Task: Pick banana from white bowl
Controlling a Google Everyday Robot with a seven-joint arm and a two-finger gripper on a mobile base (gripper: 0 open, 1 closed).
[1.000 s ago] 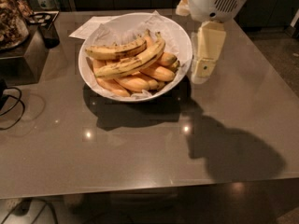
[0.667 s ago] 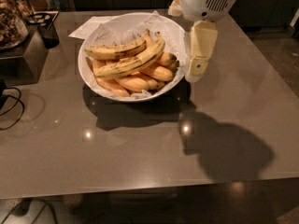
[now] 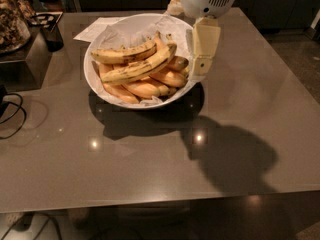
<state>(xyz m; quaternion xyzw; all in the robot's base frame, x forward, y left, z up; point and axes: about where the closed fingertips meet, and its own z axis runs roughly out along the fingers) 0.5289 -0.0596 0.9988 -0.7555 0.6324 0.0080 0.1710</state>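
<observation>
The gripper (image 3: 200, 70) is held over the bowl's (image 3: 88, 78) right rim, beside the banana (image 3: 140, 67); it is open and empty.

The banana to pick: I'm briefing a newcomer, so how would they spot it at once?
On the grey table sits a wide white bowl lined with paper, the robot's hand hanging at its right rim. On top of the pile lies the banana: a pale-yellow, brown-speckled pair, longer than the plump orange ones beneath.
</observation>
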